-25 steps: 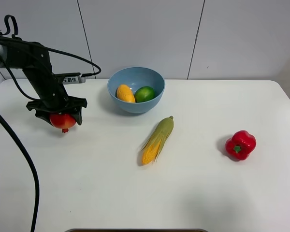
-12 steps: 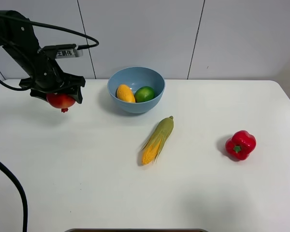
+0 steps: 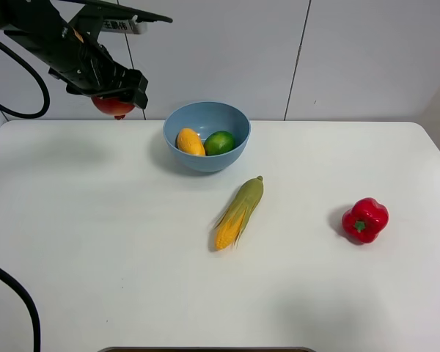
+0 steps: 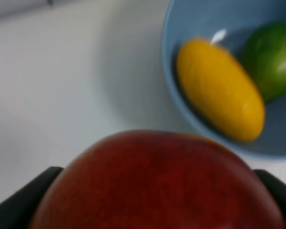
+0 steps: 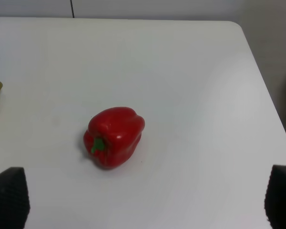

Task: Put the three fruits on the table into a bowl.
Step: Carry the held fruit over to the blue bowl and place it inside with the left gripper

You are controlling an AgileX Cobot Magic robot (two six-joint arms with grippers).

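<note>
My left gripper (image 3: 114, 97) is shut on the red pomegranate (image 3: 114, 106), held high in the air left of the light-blue bowl (image 3: 206, 136). Close up in the left wrist view, the pomegranate (image 4: 157, 183) fills the space between the black fingers. The bowl (image 4: 181, 102) holds the yellow-orange mango (image 3: 190, 141) and the green lime-like fruit (image 3: 220, 142); both fruits also appear in the left wrist view, the mango (image 4: 219, 88) beside the lime (image 4: 271, 59). My right gripper (image 5: 143, 200) is open above the table (image 3: 132, 257), outside the exterior high view, with nothing between its fingers.
A husked corn cob (image 3: 239, 213) lies in the middle of the table. A red bell pepper (image 3: 365, 219) stands at the right, and the right wrist view shows this pepper (image 5: 114, 136) below the open gripper. The table's right edge (image 5: 262, 95) is close by.
My left gripper has lifted the pomegranate up from near the table and carried it back and to the right, toward the bowl. Nothing else has moved.
</note>
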